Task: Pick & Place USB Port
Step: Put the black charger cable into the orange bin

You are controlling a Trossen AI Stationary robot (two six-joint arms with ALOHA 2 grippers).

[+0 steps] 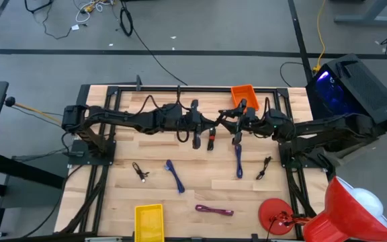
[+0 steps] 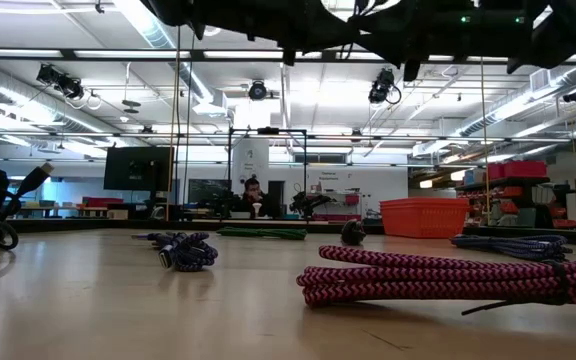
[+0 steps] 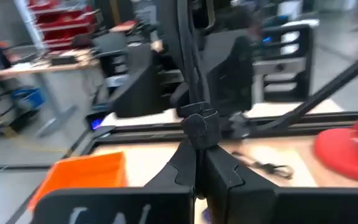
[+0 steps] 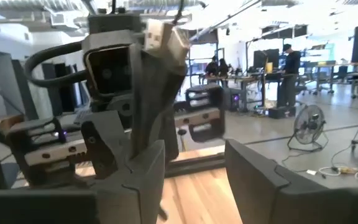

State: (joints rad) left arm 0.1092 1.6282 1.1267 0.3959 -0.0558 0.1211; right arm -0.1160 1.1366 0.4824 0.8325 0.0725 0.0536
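Observation:
Both arms meet high over the middle of the table. My left gripper (image 1: 198, 138) is shut on a black cable (image 3: 191, 93). In the right wrist view that cable ends in a pale plug (image 4: 165, 34). A black and red piece (image 1: 211, 140) shows beside the left gripper from above. My right gripper (image 1: 236, 137) is open (image 4: 194, 174) and faces the left gripper at close range; I cannot tell whether it touches the cable. Other cables lie on the table: blue (image 1: 238, 161), blue (image 1: 174, 177), black (image 1: 140, 171), black (image 1: 264, 168), purple (image 1: 213, 210). My left gripper pinches the black cable between its two fingers (image 3: 182, 171), just below a thick knot-like part (image 3: 199, 127). The cable runs on straight out past the fingertips and is lifted clear of the table.
An orange bin (image 1: 244, 96) sits at the far edge and a yellow bin (image 1: 148, 222) at the near edge. A red round object (image 1: 276, 215) lies near the right near corner. In the low view the purple cable (image 2: 448, 280) lies closest. People show in the room behind.

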